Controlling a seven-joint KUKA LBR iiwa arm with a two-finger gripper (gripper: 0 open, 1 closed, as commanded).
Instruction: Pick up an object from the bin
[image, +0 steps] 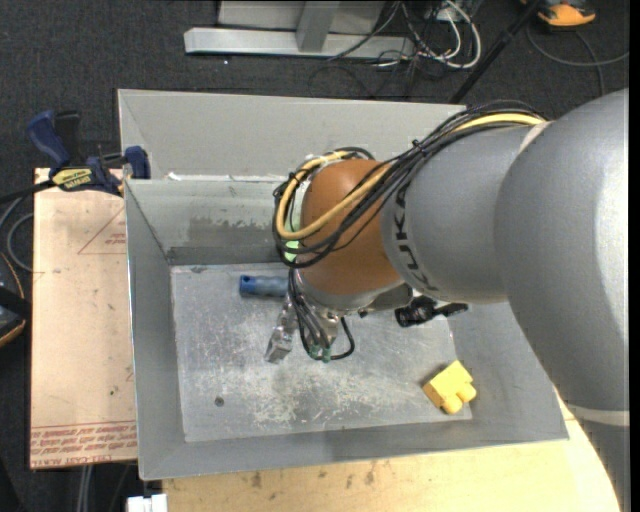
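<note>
Toward the far left of the bin's floor, a small blue plastic cylinder (262, 287) is lying on its side, close under the back wall and with its length running left to right. Nothing is touching it. Just nearer the camera and slightly to its right, the robot's two-finger hand (298, 345) is hanging low over bare, scuffed metal near the middle of the floor. It is released: its fingers (278, 344) are standing apart, with nothing between them but the floor showing through the gap. The blue cylinder is sitting near the hand but clear of it, beyond the left finger. Above the hand, the rounded orange cover (335, 230) on the wrist is leaning over the back half of the floor, and a bundle of black and yellow cables (400, 165) is looping round it and trailing back along the thick grey arm (500, 210), which is reaching in from the right. Well apart from the hand, in the near right corner, a yellow plastic block with a notched edge (450, 387) is resting flat by itself. The grey metal bin (150, 300) is holding both pieces on its scratched floor.
</note>
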